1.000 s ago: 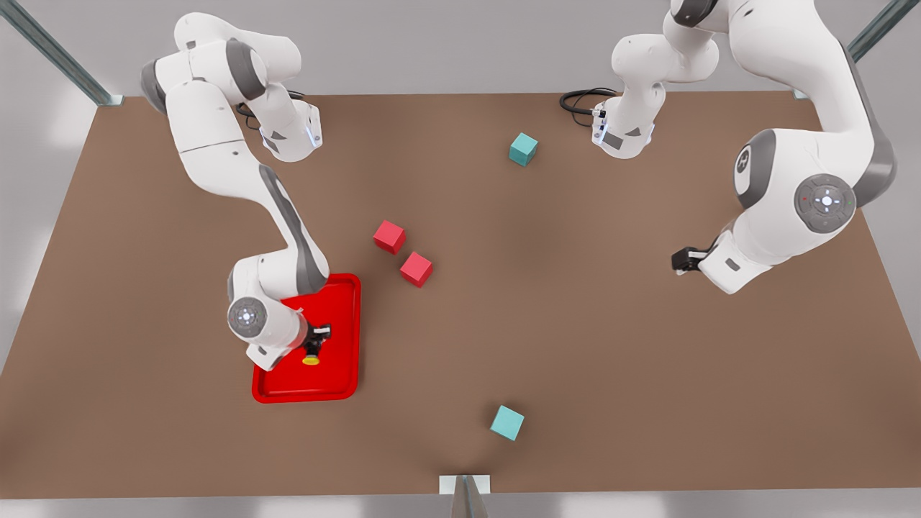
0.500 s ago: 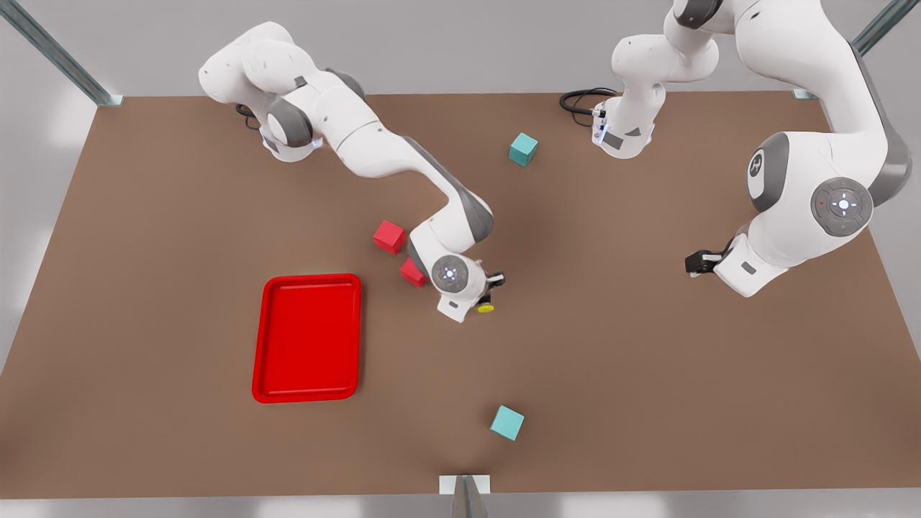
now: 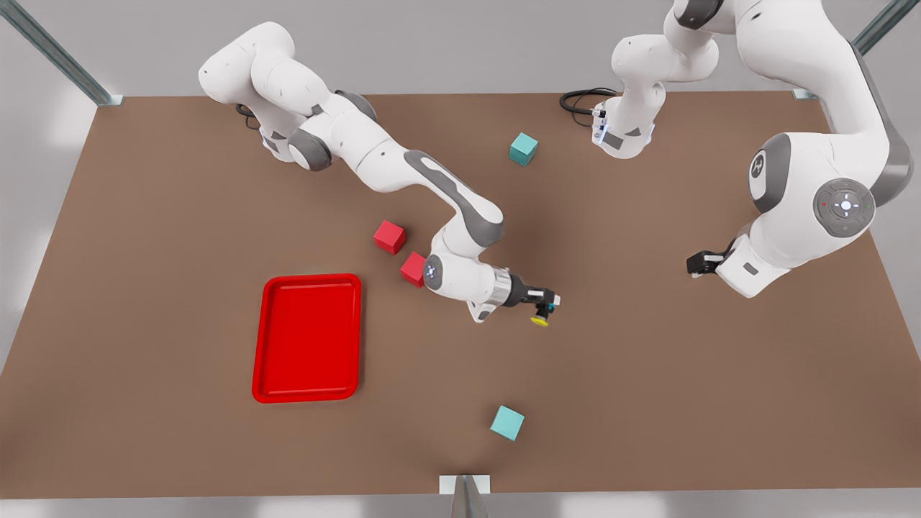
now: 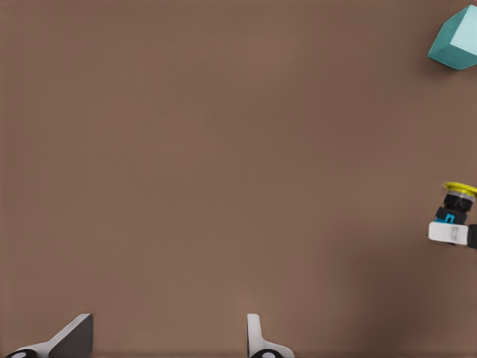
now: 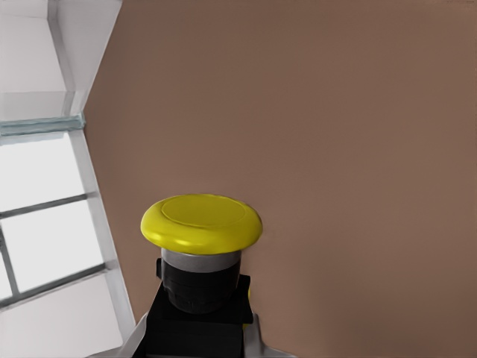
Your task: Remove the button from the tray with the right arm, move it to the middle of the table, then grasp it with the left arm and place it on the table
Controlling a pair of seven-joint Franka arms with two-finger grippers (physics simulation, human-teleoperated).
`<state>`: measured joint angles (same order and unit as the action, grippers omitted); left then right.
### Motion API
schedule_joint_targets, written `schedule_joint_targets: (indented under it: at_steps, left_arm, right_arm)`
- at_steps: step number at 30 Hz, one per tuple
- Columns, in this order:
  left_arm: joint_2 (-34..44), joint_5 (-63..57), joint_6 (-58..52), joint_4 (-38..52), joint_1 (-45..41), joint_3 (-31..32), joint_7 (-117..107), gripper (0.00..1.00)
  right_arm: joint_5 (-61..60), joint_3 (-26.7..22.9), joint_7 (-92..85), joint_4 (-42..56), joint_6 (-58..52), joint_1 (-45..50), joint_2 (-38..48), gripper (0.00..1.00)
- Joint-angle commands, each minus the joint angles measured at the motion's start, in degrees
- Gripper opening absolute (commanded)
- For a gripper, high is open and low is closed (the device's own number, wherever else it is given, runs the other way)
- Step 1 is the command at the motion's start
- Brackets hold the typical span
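Right gripper (image 3: 541, 303) was clamped on the button (image 3: 539, 319), held above the table (image 3: 647, 403) near its middle, well clear of the tray (image 3: 307, 338). Left gripper (image 3: 695, 262) waited apart, fingers (image 4: 71, 337) spread. Button looked small, light, rigid; cap probably slick, so the boxy dark body seemed the better hold.

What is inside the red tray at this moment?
The tray holds nothing: its whole red floor shows. The button is shut in the right claw near the table's middle. The left claw waits open.
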<state>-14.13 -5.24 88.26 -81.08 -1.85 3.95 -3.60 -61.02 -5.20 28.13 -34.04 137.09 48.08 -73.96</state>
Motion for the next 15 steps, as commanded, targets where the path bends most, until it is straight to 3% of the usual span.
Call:
schedule_joint_targets:
  at_steps: [1, 6, 15]
  left_arm:
    - [0.07, -0.04, -0.02, 0.05, 0.01, 0.01, 0.08, 1.00]
    - [0.15, -1.09, -0.11, -0.30, 0.01, 0.10, 0.08, 1.00]
    - [0.07, -1.09, -0.11, -0.39, 0.01, 0.01, 0.08, 1.00]
  right_arm:
    - [0.82, -0.86, 5.09, -0.06, -0.24, -0.01, 0.13, 1.00]
    - [2.57, -6.13, 3.42, -2.52, -0.77, 2.81, -0.13, 1.00]
    - [8.64, -6.48, 4.12, -4.90, -1.12, 4.92, -0.49, 1.00]
